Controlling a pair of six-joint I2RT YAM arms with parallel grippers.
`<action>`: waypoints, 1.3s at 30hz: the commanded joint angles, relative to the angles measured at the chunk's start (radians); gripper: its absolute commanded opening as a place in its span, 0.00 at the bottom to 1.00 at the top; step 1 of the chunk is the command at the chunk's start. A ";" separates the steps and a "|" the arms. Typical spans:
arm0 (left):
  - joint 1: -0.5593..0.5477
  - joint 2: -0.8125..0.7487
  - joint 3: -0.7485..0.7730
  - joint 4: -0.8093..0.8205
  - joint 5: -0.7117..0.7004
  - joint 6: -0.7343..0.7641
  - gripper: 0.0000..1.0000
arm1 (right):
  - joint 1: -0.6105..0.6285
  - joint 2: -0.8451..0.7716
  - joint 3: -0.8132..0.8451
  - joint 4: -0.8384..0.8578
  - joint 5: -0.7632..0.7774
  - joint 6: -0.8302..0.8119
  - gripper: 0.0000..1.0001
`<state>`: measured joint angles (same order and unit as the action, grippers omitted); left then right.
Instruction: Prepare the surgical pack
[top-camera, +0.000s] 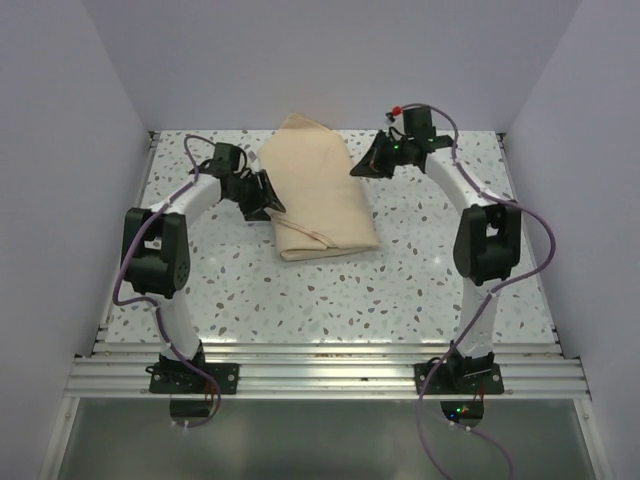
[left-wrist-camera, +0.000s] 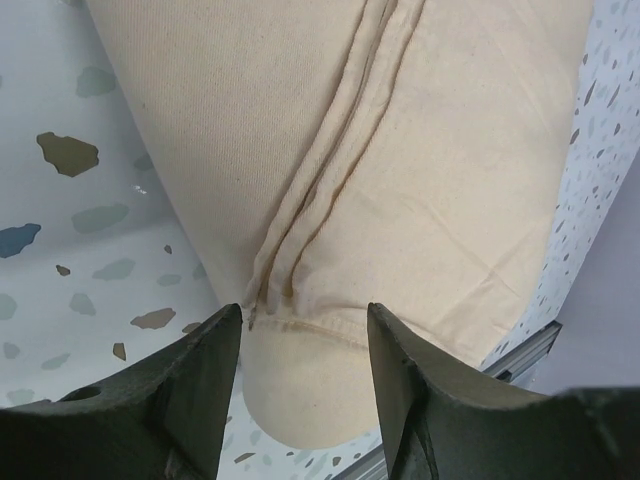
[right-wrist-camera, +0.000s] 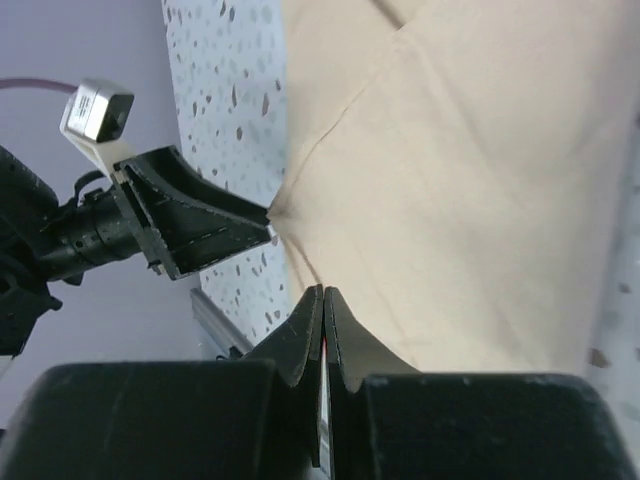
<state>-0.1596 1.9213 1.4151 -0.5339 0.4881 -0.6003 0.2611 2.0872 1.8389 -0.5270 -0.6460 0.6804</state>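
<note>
Fingers (left-wrist-camera: 190, 400) apart, left gripper (top-camera: 268, 196) straddles surgical pack (top-camera: 318, 190) at its nine-o'clock edge, likely to pinch it; right gripper (top-camera: 362, 168), fingers together, moves fast at two o'clock.

The left claw (left-wrist-camera: 303, 315) is dark grey-green. Between its jaws we see the pack (left-wrist-camera: 400, 180), a plain matte tan-beige with seams shaded darker brown. To that claw's left the table (left-wrist-camera: 90, 250) is white, flecked with brown, grey and blue chips. The right claw (right-wrist-camera: 322, 292) is black, with the same beige ahead of it. The arms (top-camera: 178, 330) are white with black joints, and their cables (top-camera: 125, 280) are purple.
</note>
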 joint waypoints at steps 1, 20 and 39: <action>-0.015 -0.022 0.021 -0.018 -0.017 0.030 0.57 | -0.068 -0.055 -0.062 -0.094 0.016 -0.110 0.00; -0.035 0.081 0.062 -0.115 -0.097 0.103 0.34 | -0.092 -0.039 -0.306 -0.113 0.129 -0.173 0.00; -0.035 0.012 -0.110 -0.098 -0.121 0.142 0.00 | 0.024 -0.111 -0.472 -0.081 0.103 -0.134 0.00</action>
<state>-0.1902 1.9446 1.3792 -0.5682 0.4164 -0.5076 0.2462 2.0602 1.4113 -0.6151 -0.4866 0.5198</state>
